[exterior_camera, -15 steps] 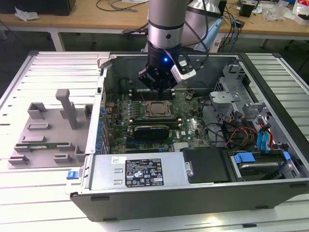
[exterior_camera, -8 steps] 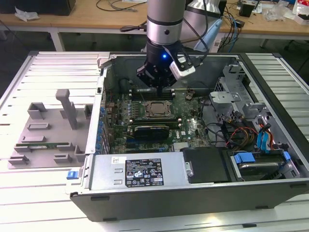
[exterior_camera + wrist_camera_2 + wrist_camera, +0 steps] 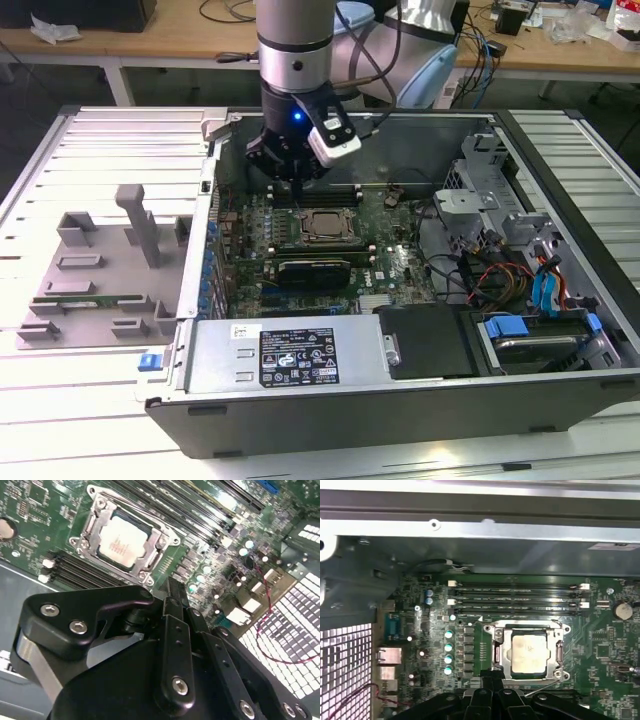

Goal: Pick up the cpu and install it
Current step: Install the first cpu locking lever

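Cpu point(image 3: 530, 652): small flat square, pale matte silver plate, thin dark rim. Sits inside bright metal socket frame point(image 3: 527, 628) on green motherboard point(image 3: 605, 652).

Hand point(image 3: 492, 684): black bolted linkages, fingers closed together, nothing gripped.

Cpu just ahead of fingertips, no contact.

the cpu point(image 3: 531, 652) lid is pale metal with a satin sheen, and the socket frame point(image 3: 527, 628) round it is shinier bare metal. motherboard point(image 3: 605, 655) is green with a slight gloss. pincer point(image 3: 172, 586) looks matt black, dotted with bright metal screw heads. case point(image 3: 350, 420) walls are dull grey sheet metal, tabletop point(image 3: 90, 150) is ribbed pale metal with a soft shine, and there's a matt grey plastic fixture point(image 3: 100, 260) on it
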Robot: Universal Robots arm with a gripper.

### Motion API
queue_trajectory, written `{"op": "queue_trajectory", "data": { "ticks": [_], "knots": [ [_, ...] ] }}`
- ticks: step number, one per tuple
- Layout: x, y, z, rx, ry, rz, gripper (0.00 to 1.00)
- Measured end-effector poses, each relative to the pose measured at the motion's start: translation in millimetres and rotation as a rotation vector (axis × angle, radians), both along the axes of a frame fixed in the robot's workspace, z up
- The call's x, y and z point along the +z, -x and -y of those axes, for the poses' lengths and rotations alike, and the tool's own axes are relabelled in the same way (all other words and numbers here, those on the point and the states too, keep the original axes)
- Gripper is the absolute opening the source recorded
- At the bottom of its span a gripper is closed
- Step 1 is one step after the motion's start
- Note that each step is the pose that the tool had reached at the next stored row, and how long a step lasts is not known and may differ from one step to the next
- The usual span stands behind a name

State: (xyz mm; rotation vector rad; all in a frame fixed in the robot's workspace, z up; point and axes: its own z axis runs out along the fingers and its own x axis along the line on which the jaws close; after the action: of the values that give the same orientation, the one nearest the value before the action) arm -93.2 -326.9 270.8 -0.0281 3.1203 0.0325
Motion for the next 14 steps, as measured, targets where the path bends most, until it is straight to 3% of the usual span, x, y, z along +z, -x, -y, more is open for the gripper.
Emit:
{"op": "queue_trajectory", "data": {
  "ticks": [7,8,9,11,12,13,14],
  "knots": [
    [0.0,15.0,0.0,0.000,-0.0005,0.0000,0.11],
    [0.0,17.5,0.0,0.000,-0.0131,0.0000,0.11],
    [-0.1,19.0,0.0,0.000,-0.0341,0.0001,0.11],
    [-0.1,22.8,0.0,0.000,-0.1109,0.0001,0.11],
    [-0.2,23.3,0.0,0.000,-0.1317,0.0001,0.11],
    [-0.2,23.7,0.0,0.000,-0.1467,-0.0001,0.11],
    [-0.5,24.9,0.0,0.000,-0.1750,0.0001,0.11]
  ]
}}
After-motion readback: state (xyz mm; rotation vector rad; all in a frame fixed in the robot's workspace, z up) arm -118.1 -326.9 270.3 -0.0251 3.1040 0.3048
